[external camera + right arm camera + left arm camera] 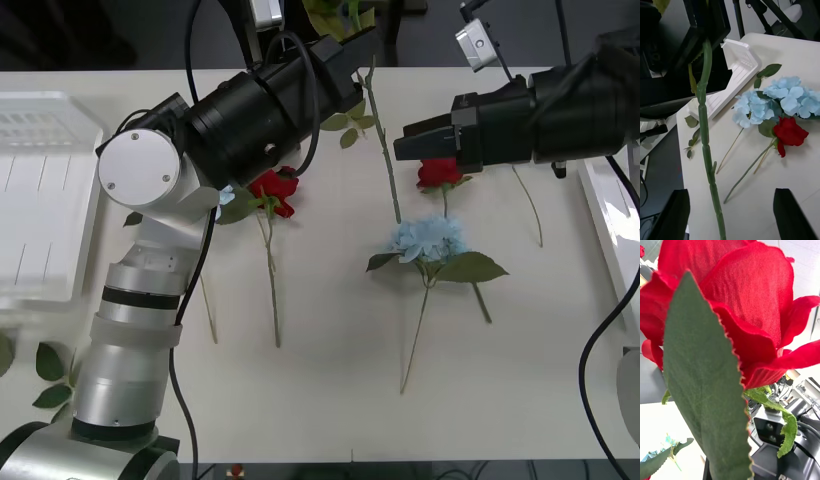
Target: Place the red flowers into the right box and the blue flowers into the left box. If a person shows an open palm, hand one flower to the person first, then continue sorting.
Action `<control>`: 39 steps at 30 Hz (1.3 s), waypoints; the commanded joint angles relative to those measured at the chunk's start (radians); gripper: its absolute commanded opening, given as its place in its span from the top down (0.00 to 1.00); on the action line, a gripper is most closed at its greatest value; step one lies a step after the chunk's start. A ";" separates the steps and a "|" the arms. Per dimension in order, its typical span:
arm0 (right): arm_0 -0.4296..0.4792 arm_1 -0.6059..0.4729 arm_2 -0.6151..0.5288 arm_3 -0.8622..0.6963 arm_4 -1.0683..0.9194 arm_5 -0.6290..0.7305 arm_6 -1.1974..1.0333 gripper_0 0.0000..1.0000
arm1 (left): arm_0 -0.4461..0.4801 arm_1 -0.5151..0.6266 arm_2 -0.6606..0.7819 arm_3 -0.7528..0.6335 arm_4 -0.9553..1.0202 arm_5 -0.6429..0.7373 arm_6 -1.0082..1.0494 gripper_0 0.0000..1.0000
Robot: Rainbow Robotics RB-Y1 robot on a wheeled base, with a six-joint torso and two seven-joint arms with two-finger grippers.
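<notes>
My left gripper (358, 55) is raised over the table's far middle, shut on the stem of a red flower (733, 303) whose bloom sits close before its wrist camera. Its long green stem (385, 150) hangs down toward the table. Beside the stem's lower part my right gripper (405, 140) stands open, and the stem (707, 150) runs just beyond its black fingertips (677, 213). Another red flower (275, 190) lies by my left arm, beside blue flowers (752, 108). A third red bloom (438, 172) lies under my right gripper. One blue flower (430, 240) lies mid-table.
The left box (40, 190) stands at the table's left edge, the right box (603, 215) at the right edge, seen in part. Loose green leaves (45, 365) lie at the front left. My left arm covers part of the flowers under it.
</notes>
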 commanded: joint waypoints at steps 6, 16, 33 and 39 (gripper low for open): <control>-0.022 0.016 0.020 -0.029 -0.015 -0.025 -0.023 1.00 | -0.020 0.009 0.001 -0.012 0.001 -0.004 0.030 1.00; -0.022 0.017 0.027 -0.028 -0.021 -0.033 -0.021 1.00 | -0.020 0.009 0.001 -0.012 0.002 -0.012 0.027 1.00; -0.021 0.017 0.007 -0.029 -0.022 -0.018 -0.011 1.00 | -0.020 0.009 0.003 -0.012 0.004 -0.012 0.020 1.00; -0.021 0.016 -0.036 -0.029 -0.024 0.019 0.005 1.00 | -0.020 0.009 0.001 -0.014 0.005 -0.012 0.018 1.00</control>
